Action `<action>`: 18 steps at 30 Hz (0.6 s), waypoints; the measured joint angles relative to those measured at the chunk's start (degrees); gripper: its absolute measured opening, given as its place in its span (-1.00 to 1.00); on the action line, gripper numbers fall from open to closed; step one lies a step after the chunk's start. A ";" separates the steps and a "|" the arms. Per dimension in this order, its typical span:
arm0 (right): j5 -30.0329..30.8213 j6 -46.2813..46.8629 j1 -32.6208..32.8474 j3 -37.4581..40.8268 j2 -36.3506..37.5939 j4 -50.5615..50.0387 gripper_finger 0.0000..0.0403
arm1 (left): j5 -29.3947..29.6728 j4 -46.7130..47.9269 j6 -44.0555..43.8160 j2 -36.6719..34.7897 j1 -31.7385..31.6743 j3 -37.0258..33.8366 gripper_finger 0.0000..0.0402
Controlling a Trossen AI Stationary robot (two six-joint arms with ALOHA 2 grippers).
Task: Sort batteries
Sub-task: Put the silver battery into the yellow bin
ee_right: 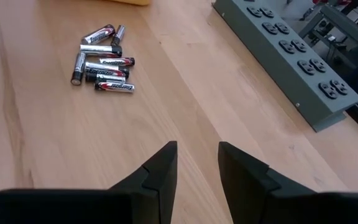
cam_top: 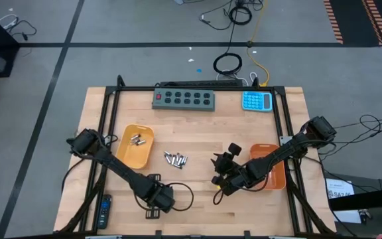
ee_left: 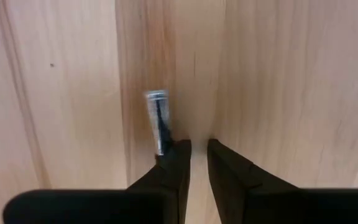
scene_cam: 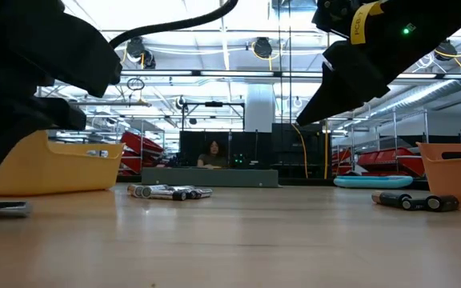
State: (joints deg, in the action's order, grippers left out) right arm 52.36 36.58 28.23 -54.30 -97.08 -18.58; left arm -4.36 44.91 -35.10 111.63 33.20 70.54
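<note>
Wooden boards make up the tabletop (cam_top: 197, 126), with a big room full of lights behind it. Most batteries (cam_top: 175, 159) lie in a small heap near the middle. A few more sit in the orange tray (cam_top: 126, 151) at about nine o'clock from the heap. Another orange tray (cam_top: 276, 174) waits at three o'clock.

Down at six o'clock, the left pincer (ee_left: 194, 152) is low over the wood. It is a little open and empty, with one battery (ee_left: 158, 122) touching the outside of one finger.

Close to the second tray, the right pincer (ee_right: 197, 155) hangs open and empty.

The picking-up step seems to be in hand. Next, the left pincer likely needs to shift sideways so the battery sits between its fingers.
</note>
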 joint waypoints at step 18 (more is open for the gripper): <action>-0.24 1.41 0.00 0.00 0.00 -1.10 -0.47 | 0.41 3.96 5.50 -1.74 0.34 4.56 -0.67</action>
State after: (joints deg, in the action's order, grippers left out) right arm 52.12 37.99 28.23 -54.30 -97.08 -19.68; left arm -3.96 48.87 -29.61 109.89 33.53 75.10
